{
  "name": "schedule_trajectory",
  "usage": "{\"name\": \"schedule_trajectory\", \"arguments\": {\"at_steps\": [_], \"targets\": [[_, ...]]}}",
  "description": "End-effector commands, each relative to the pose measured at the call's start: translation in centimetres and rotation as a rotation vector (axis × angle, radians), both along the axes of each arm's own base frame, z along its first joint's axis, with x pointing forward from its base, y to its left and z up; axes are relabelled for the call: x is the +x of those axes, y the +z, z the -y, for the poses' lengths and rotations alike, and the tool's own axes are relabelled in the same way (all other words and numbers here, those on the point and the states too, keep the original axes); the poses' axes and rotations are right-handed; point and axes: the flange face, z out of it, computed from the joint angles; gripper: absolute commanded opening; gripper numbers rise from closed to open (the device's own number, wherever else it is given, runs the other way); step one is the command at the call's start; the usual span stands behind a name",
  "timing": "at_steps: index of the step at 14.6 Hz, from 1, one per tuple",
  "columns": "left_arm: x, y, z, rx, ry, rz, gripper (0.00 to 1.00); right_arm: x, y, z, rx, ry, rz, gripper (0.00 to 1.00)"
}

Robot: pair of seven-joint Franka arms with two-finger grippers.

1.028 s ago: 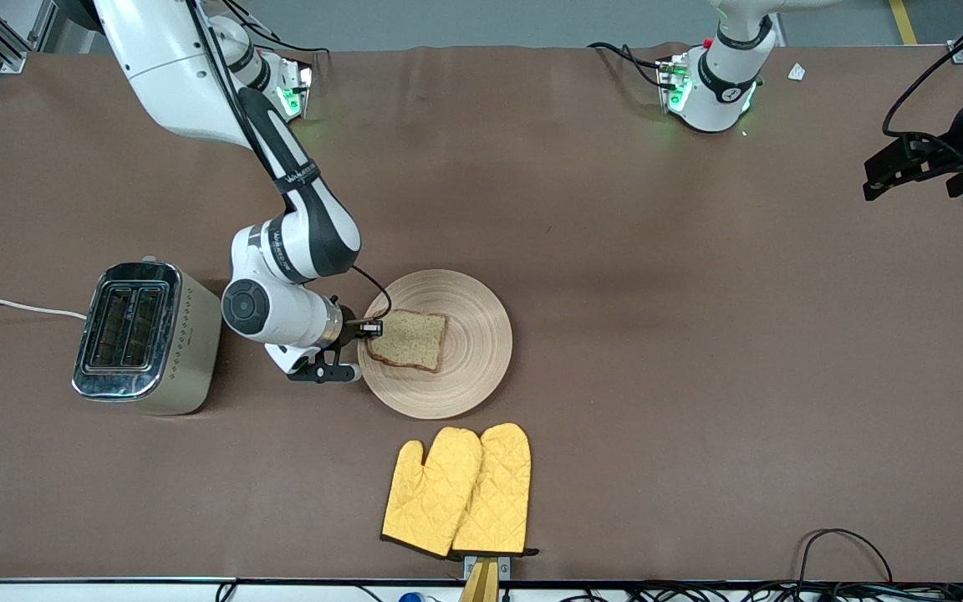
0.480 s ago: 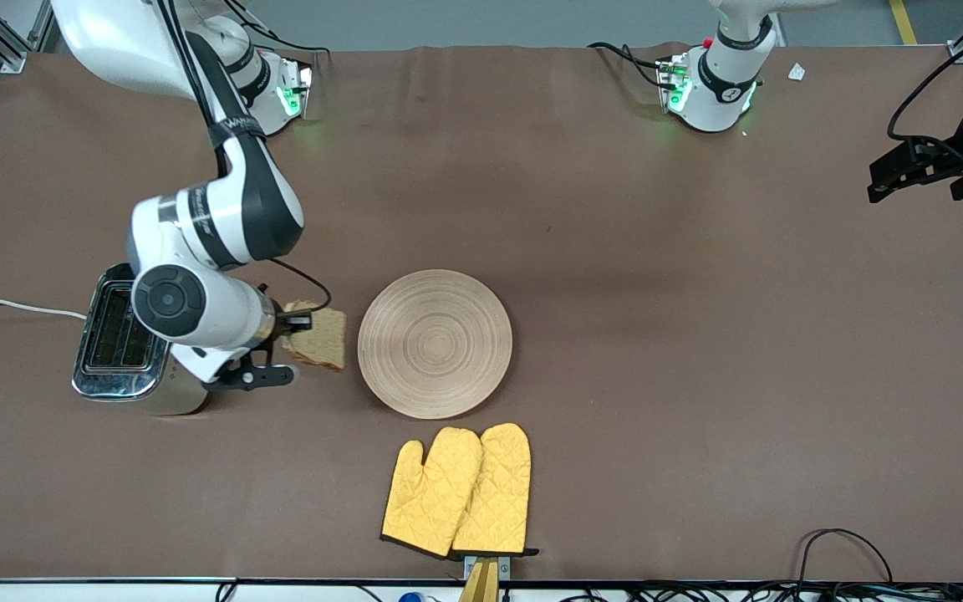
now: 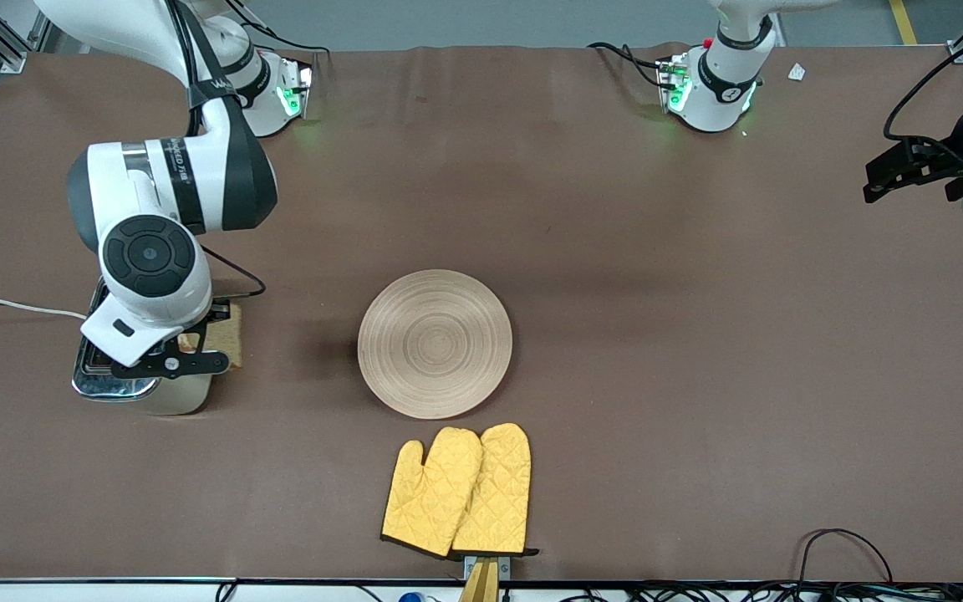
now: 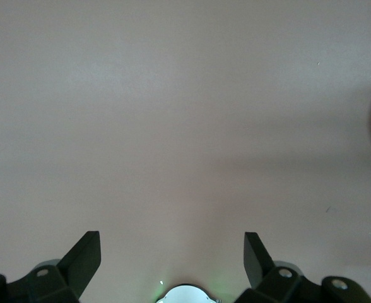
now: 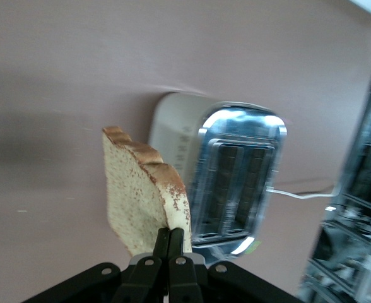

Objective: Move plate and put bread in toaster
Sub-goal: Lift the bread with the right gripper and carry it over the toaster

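Bread, a brown speckled slice with a darker crust (image 5: 144,196), stood on edge, pinched in the right gripper (image 5: 171,238) above the cream toaster with its chrome top (image 5: 239,183); the front view mostly hid it. The left gripper (image 4: 172,243) waited, fingers wide, over brown table (image 3: 699,334). At the table's centre sat the pale wooden plate (image 3: 435,343), with yellow oven mitts (image 3: 458,490) at its six o'clock.

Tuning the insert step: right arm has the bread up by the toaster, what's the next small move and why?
Probably shift the right gripper sideways until the brown speckled bread slice hangs over a slot of the cream, chrome-topped toaster, then lower. The slice hangs upright, pinched at its edge, beside the slots rather than above them. Left gripper waits open.
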Motion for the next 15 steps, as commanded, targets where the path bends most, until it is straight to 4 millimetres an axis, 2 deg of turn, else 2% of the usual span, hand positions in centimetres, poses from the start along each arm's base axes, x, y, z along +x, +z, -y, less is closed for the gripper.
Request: {"name": "schedule_trajectory", "arguments": {"at_steps": [1,4,9,11,15], "targets": [[0.1,0.3,0.2,-0.017,-0.017,0.009,1.00,0.2,1.0,3.3,-0.140,0.024,-0.025,0.00],[0.1,0.3,0.1,-0.015,-0.015,0.009,1.00,0.8,0.9,6.9,-0.192,-0.022,-0.026,0.00],[0.1,0.3,0.3,-0.009,-0.015,0.009,1.00,1.4,-0.5,9.7,-0.249,-0.063,-0.043,0.00],[0.0,0.4,0.5,-0.009,-0.019,0.011,1.00,1.4,-1.9,10.5,-0.268,-0.096,-0.078,0.01],[0.0,0.7,0.7,-0.008,-0.016,0.017,1.00,1.4,-2.9,10.6,-0.283,-0.142,-0.067,0.01]]}}
